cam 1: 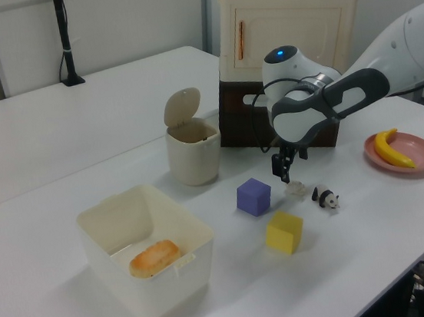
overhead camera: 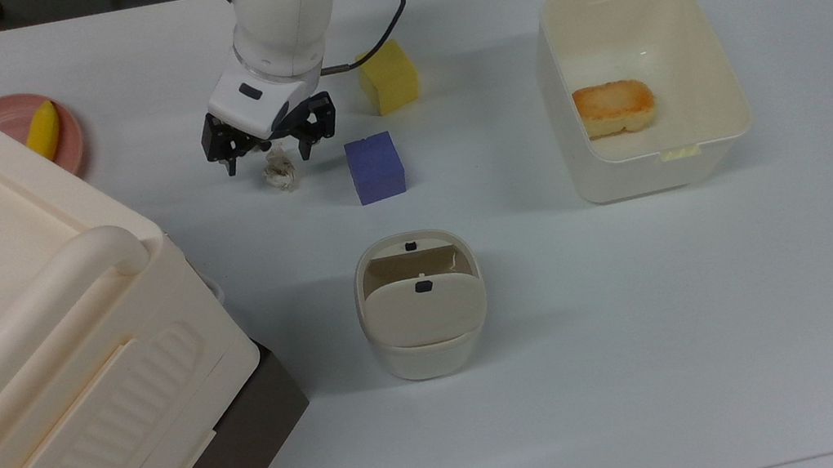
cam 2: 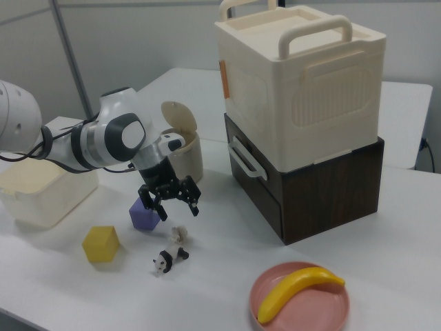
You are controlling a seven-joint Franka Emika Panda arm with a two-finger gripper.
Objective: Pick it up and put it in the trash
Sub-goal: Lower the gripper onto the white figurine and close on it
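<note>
The paper wad (overhead camera: 281,172) is small, crumpled and off-white; it lies on the white table left of a purple block (overhead camera: 374,167). My gripper (overhead camera: 268,155) hangs open just above it, a black finger on either side and neither touching it. In the right view the gripper (cam 2: 173,207) is a little above the wad (cam 2: 180,234). The left view has the gripper (cam 1: 286,172) right over the wad (cam 1: 296,188). The trash (overhead camera: 422,307), a small cream bin with its swing lid tipped open, stands nearer the top view's bottom, also seen as the trash (cam 1: 193,149).
A panda figurine (cam 1: 325,197) lies beside the wad. A yellow block (overhead camera: 387,77) sits right of the arm in the top view. An open cream tub (overhead camera: 646,171) holds a bread piece (overhead camera: 614,107). A pink plate (overhead camera: 7,118) carries a banana (overhead camera: 43,129). A big cream box (overhead camera: 28,341) fills the top view's left.
</note>
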